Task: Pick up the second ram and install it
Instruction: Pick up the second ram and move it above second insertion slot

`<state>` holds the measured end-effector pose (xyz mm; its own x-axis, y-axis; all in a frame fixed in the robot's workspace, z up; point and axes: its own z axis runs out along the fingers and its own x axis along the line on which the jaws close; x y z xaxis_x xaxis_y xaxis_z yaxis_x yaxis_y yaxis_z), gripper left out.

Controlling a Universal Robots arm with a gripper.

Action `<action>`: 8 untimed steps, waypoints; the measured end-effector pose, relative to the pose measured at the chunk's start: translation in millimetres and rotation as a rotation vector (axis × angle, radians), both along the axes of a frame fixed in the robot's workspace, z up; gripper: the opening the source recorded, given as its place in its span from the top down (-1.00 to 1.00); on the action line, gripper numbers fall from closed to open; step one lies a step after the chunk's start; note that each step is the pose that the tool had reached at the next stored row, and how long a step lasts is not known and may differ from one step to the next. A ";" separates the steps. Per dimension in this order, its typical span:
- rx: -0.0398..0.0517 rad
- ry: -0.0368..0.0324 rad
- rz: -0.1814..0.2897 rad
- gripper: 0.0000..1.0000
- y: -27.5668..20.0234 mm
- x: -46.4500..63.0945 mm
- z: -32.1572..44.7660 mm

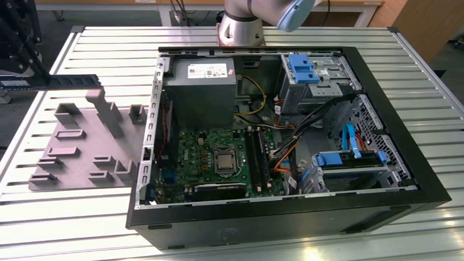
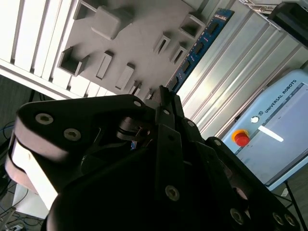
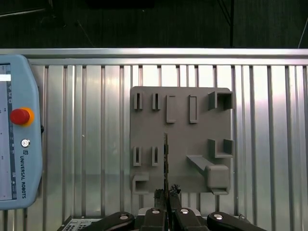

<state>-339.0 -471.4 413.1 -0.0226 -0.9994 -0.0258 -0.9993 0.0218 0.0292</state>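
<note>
Now the jaws are closed on the ram (image 1: 69, 81), held up on its thin edge, long side pointing away from them, over the gray tray (image 1: 80, 157) by the table's (image 1: 65, 223) edge, well apart from the case (image 1: 290, 213).

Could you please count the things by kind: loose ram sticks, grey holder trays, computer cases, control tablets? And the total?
Loose ram sticks: 1, the second ram, in the pincer
Grey holder tray: 1
Computer case: 1
Control tablet: 1
Total: 4
</note>
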 end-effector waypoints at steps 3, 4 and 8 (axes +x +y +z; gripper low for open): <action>0.0000 0.0000 0.000 0.73 0.0 2.0 0.0; 0.0000 0.0000 0.000 0.73 0.0 2.6 0.0; 0.0000 0.0000 0.000 0.73 0.0 5.1 0.0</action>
<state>-333.8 -471.4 413.1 -0.0225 -0.9994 -0.0258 -0.9993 0.0217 0.0292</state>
